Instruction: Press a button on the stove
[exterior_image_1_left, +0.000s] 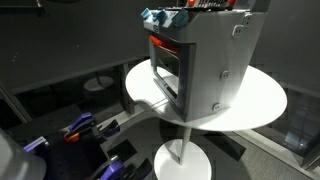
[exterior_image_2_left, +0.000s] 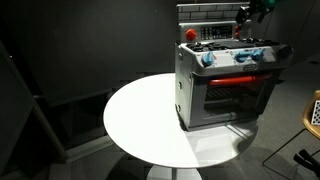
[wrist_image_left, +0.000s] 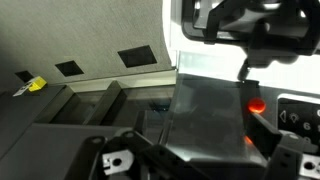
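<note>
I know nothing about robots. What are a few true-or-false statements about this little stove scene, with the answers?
1. The stove stands on a round white table. True.
2. The stove lies tipped on its side. False: it stands upright.
3. A red band crosses the stove's front. True.
4. The gripper hangs below the tabletop. False: it is up above the stove's top.

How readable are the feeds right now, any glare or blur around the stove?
Both exterior views: dark room, table washed out white, stove legible. Wrist view: dim and soft, dark blurred shapes up close, two red glows.
</note>
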